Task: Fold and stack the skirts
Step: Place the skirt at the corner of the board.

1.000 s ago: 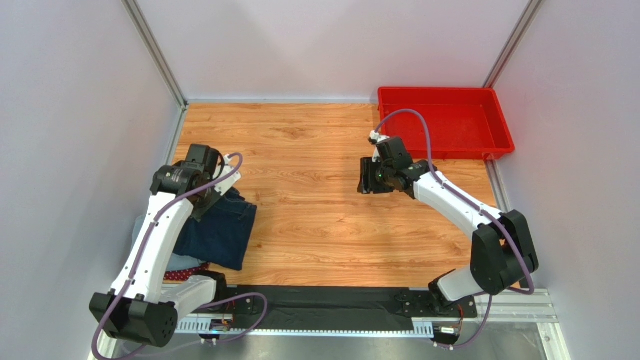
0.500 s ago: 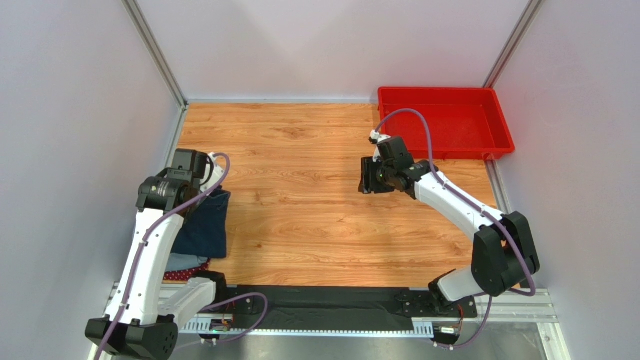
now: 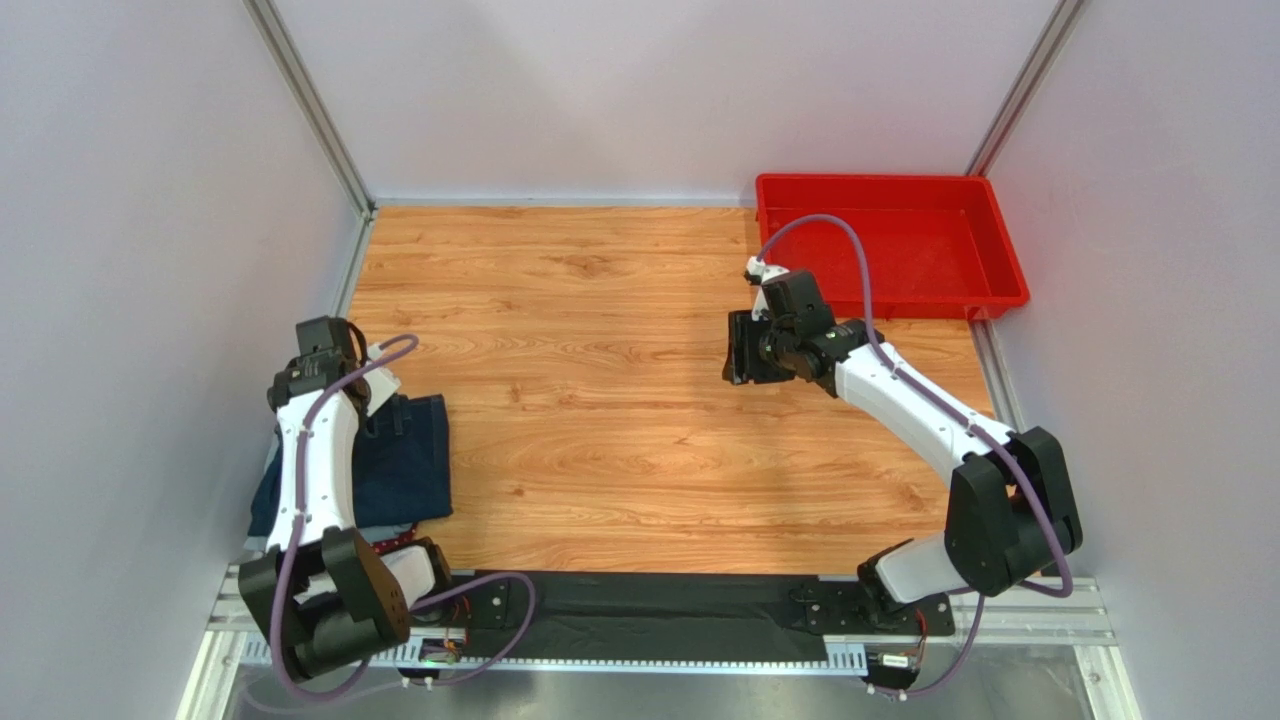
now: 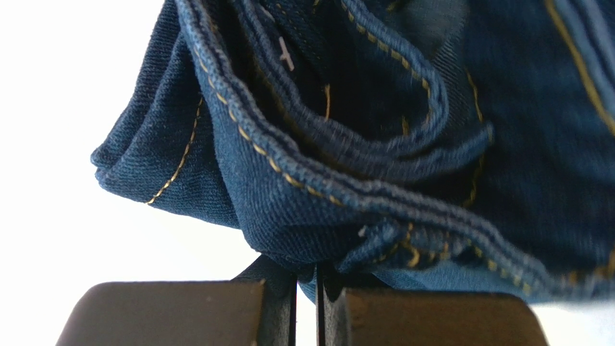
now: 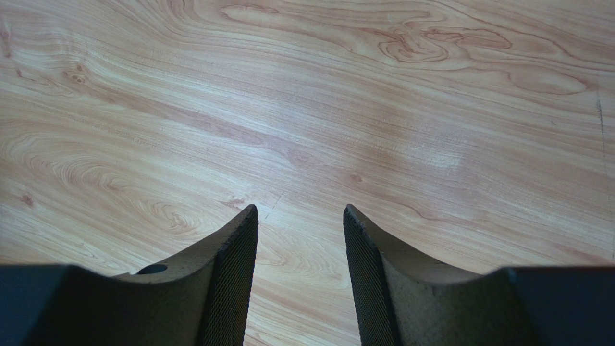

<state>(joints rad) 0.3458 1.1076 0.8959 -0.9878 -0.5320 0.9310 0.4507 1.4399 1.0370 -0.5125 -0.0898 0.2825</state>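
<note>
Our left claw (image 4: 306, 288) is pinched nearly closed on a bunched hem of the navy skirt (image 3: 398, 468). The skirt lies folded at the near-left corner of the worktop (image 3: 601, 435), with a sliver of the red skirt (image 3: 386, 537) showing beneath it. Our right claw (image 5: 297, 238) hangs part open over bare wood, holding nothing. We judge the grip shallow: several layers sit right at the fingertips, so a tug could let one slip and spill the fold, or drag the pile off the left edge.
</note>
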